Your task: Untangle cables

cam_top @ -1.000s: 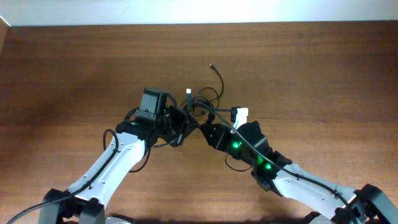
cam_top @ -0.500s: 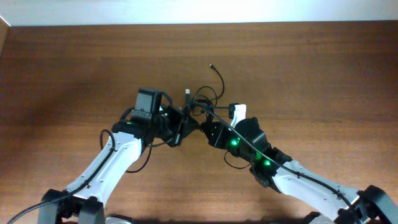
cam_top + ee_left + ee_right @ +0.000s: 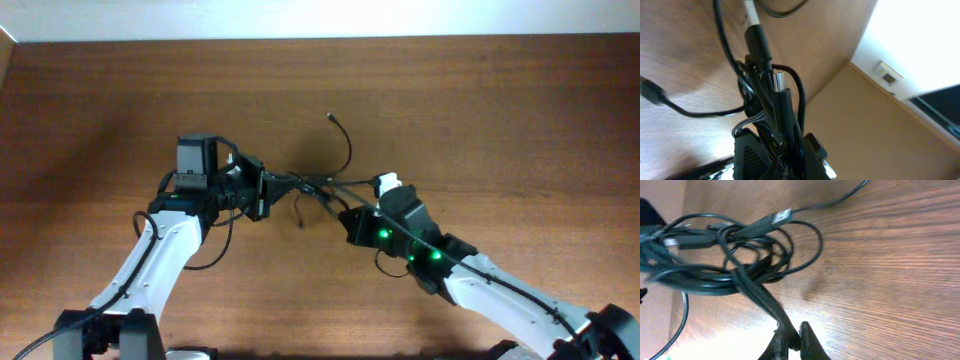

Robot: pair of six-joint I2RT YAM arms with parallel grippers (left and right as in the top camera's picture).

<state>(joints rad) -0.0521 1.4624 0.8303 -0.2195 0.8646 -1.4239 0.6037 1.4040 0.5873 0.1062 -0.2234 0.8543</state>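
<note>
**A:** What's hidden or unclear?

**B:** From overhead, the cables (image 3: 318, 188) read as a small dark tangle with a few loose strands. I can't separate all the strands, but both sets of tips show at its edges. In the left wrist view the left pincer (image 3: 777, 147) is cut off at the bottom edge and the bundle covers its fingers. In the right wrist view the left side of the tangle is blurred.

**A:** Pincer states?

**B:** The left pincer is closed, with the bundle running straight into it, so it's clamped on the cables. The right pincer (image 3: 790, 341) has its fingers together, pinching one strand that runs down from the tangle to the tips.

**A:** Where's the tangle?

**B:** Mid-bench (image 3: 500, 120), strung between the two pincers. I can't tell whether it touches the wood there. One loose strand arcs up to a plug end (image 3: 331, 117) that lies apart from both pincers.

**A:** Arm poses?

**B:** The left arm (image 3: 165, 250) comes in from lower left with its wrist turned so the pincer points right, into the knot. The right arm (image 3: 500, 295) comes in from lower right, low, with its pincer pointing up-left at the same knot. The two face each other across the tangle, near but apart.
</note>
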